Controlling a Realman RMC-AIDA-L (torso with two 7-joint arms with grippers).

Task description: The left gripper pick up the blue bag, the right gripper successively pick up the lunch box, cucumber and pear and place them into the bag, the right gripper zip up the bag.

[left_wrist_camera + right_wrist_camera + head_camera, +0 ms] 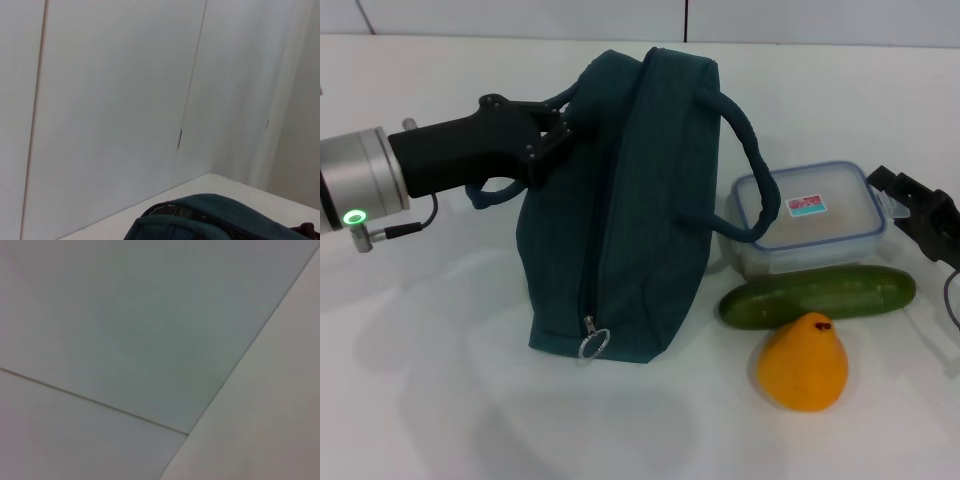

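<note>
The left pincer (552, 135) gripped the side of the zipped dark teal fabric bag (620, 210); an off-centre hold risked tipping it.

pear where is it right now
In the head view the pear sits on the table on the robot's right, just in front of the cucumber and to the right of the blue bag.
</note>
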